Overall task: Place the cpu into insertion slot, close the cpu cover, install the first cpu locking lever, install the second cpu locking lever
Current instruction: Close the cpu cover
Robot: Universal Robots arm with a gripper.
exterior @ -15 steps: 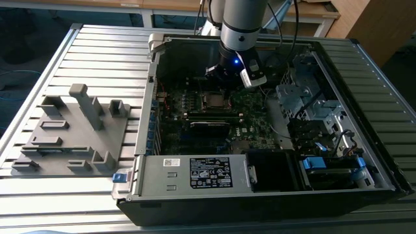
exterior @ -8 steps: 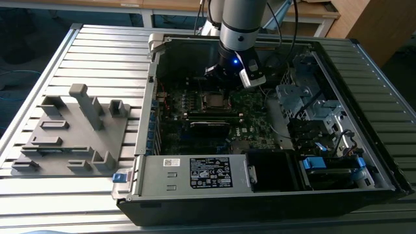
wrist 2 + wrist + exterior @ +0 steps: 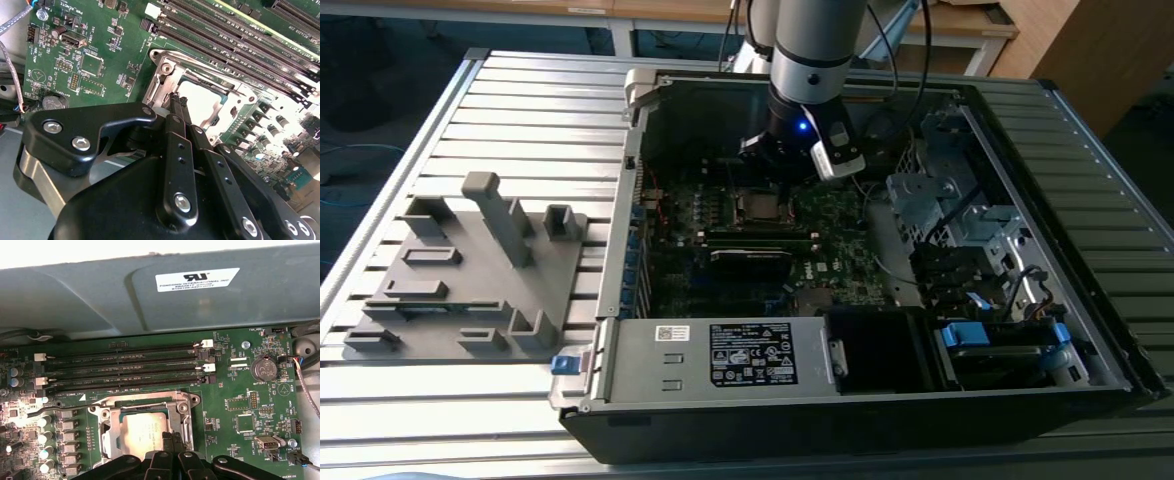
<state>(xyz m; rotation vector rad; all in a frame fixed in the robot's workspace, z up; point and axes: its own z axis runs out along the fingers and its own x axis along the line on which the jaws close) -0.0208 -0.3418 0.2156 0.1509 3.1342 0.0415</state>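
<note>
Cpu point(image 3: 140, 432) is sitting under the cover point(image 3: 186, 426); your tool point(image 3: 167, 437) is hovering at its edge, fingers pinched together, empty.

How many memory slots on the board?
4, parallel in the first wrist view: first slot nearest the case wall, second slot, third slot, fourth slot nearest the insertion slot.

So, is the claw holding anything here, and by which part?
Nothing visibly held: the claw is shut, tips together at the edge of the cpu cover.
</note>
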